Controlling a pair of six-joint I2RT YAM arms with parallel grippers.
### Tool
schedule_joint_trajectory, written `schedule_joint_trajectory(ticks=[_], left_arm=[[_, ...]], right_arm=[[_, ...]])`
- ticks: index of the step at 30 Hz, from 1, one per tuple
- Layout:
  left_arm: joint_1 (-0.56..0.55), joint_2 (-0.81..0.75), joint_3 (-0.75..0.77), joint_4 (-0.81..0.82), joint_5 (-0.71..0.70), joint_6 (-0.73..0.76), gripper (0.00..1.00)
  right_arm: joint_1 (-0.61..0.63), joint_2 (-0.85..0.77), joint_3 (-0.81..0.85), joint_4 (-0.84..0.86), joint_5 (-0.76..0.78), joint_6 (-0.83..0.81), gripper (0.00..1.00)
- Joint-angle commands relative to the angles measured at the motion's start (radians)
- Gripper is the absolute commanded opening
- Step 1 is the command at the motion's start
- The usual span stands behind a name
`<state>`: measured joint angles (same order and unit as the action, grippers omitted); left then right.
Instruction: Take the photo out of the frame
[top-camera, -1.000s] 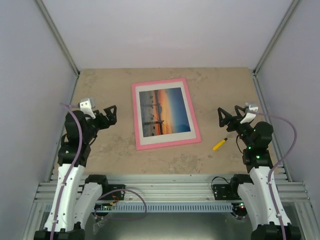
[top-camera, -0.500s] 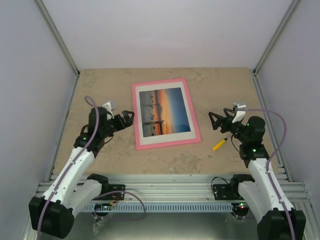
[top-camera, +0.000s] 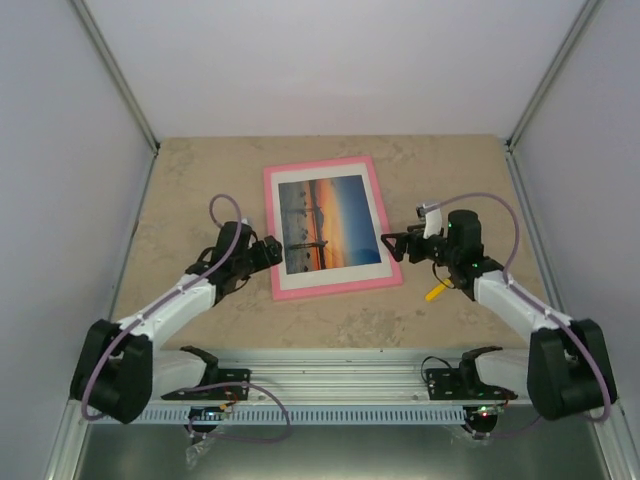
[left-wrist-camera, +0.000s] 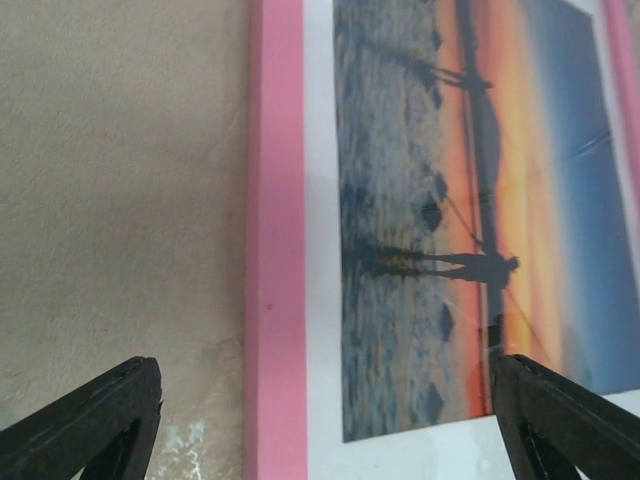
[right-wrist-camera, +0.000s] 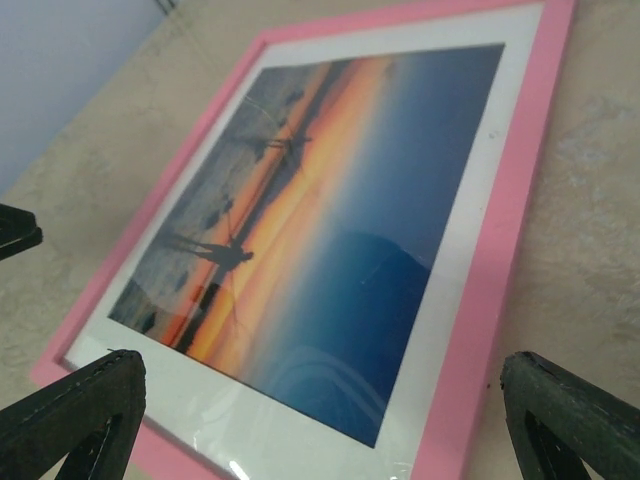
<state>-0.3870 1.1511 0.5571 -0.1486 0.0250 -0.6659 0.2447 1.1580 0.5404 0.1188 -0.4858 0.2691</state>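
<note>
At the middle of the table (top-camera: 190, 190), you have the pink frame (top-camera: 318, 163) lying flat and face up, turned slightly out of square with the table edges. The photo (top-camera: 328, 223) sits inside it, an orange sunset over blue water with small dark figures, with a white border (top-camera: 335, 276) all around it. In the right wrist view, a sheen of reflected light lies across the near part of the print.

Your left gripper (top-camera: 268, 251) is at the frame's left side, close to the near-left corner. Its jaws stand wide apart and hold nothing. In its wrist view, one finger shows over bare table and the other over the print, so the pink left rail and the white border lie between them. You cannot tell from these views whether either fingertip touches the frame.

Your right gripper (top-camera: 390, 246) is at the frame's right side, low and pointed toward the right rail. It too is spread wide and empty. Its wrist view looks across the picture, with one finger at each lower corner of the view.

On the table just beside your right arm, near the frame's near-right corner, lies a small yellow pen (top-camera: 437, 291), apart from the frame.
</note>
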Motion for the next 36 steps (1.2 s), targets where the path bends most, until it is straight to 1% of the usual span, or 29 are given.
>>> schedule_joint_trajectory(ticks=[1, 4, 8, 13, 19, 26, 29, 32, 36], left_arm=[[-0.009, 0.085, -0.004, 0.085, -0.028, 0.007, 0.91], [-0.013, 0.155, 0.011, 0.08, -0.036, 0.024, 0.87], [-0.013, 0.191, 0.019, 0.066, -0.061, 0.045, 0.82], [-0.016, 0.251, 0.031, 0.095, -0.03, 0.049, 0.74], [-0.019, 0.322, 0.051, 0.11, -0.025, 0.052, 0.57], [-0.025, 0.359, 0.059, 0.135, -0.025, 0.045, 0.38], [-0.033, 0.375, 0.068, 0.139, -0.006, 0.04, 0.32], [-0.034, 0.369, 0.07, 0.134, -0.019, 0.035, 0.28], [-0.035, 0.343, 0.087, 0.118, -0.04, 0.027, 0.19]], right_arm=[[0.007, 0.11, 0.041, 0.011, 0.039, -0.021, 0.98], [0.011, 0.151, 0.039, 0.029, 0.043, -0.019, 0.98], [0.022, 0.181, 0.032, 0.039, 0.075, -0.019, 0.98], [0.037, 0.23, 0.045, 0.041, 0.079, -0.017, 0.98], [0.059, 0.272, 0.057, 0.042, 0.097, -0.018, 0.98], [0.077, 0.308, 0.068, 0.045, 0.101, -0.018, 0.97], [0.089, 0.316, 0.073, 0.043, 0.108, -0.022, 0.97], [0.098, 0.311, 0.075, 0.038, 0.119, -0.022, 0.97], [0.108, 0.298, 0.072, 0.032, 0.136, -0.027, 0.97]])
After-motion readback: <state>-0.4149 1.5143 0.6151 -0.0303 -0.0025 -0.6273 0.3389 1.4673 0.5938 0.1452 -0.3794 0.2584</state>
